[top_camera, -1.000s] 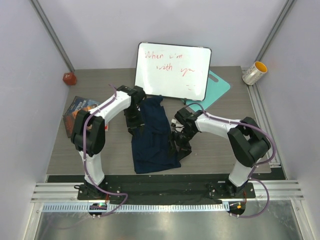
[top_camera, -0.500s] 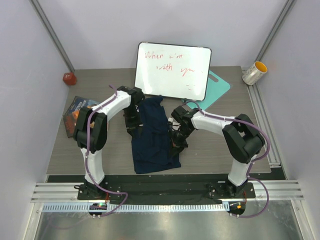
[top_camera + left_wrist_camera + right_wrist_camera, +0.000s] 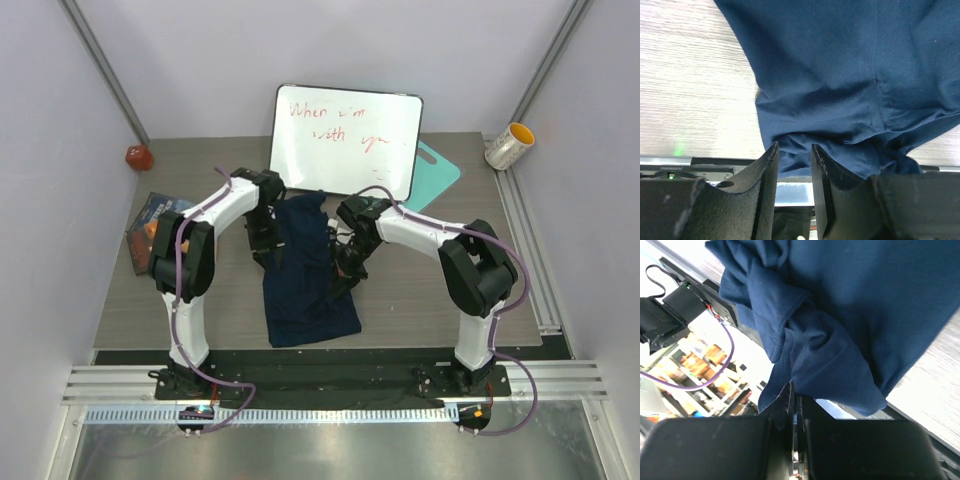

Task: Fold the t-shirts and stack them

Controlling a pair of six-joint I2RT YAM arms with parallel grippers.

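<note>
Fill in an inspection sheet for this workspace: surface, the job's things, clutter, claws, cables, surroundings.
Surface: grey wood-grain table.
Job's things: one navy t-shirt lies lengthwise between the arms, partly bunched; whether there is a second, cannot tell.
Clutter: whiteboard with red writing, teal board partly under it, book, red object, yellow-rimmed cup.
Claws: left claw is part open and empty above the shirt; right claw is shut on a shirt edge.
Cables: purple cables run along both arms.
Surroundings: pale walls, metal rail at the right.
</note>
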